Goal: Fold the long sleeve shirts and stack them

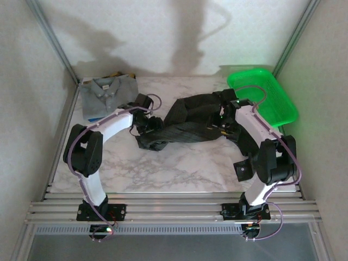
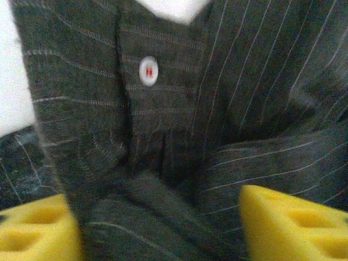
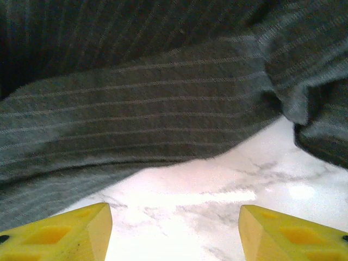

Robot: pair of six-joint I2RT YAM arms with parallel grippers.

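The green basket stands at the far right corner of the marble tabletop. Its ribbed green floor shows across most of its inside. A purple cable from the right arm arches over its near-left corner.

The grey shirt lies folded in the far left corner, collar up and button placket facing the camera, well apart from the basket.

The dark shirt lies crumpled across the middle of the tabletop, between the two arms. One bunched end reaches toward the left arm, and the other rises in folds toward the basket's near-left corner without clearly touching it.

The left end effector is down on the shirt's left end. In the left wrist view the left end effector is released, its yellow fingers set wide. Dark pinstriped cloth is bunched in the gap and lies over the inner side of the left finger. A white button with red thread sits on the placket just ahead.

The right end effector is at the shirt's right side, with the arm's body covering part of the cloth from above. In the right wrist view the right end effector is also released, with its fingers spread over bare tabletop. The striped shirt has its edge just ahead of them, lifted in a fold. A second fold hangs at the right.
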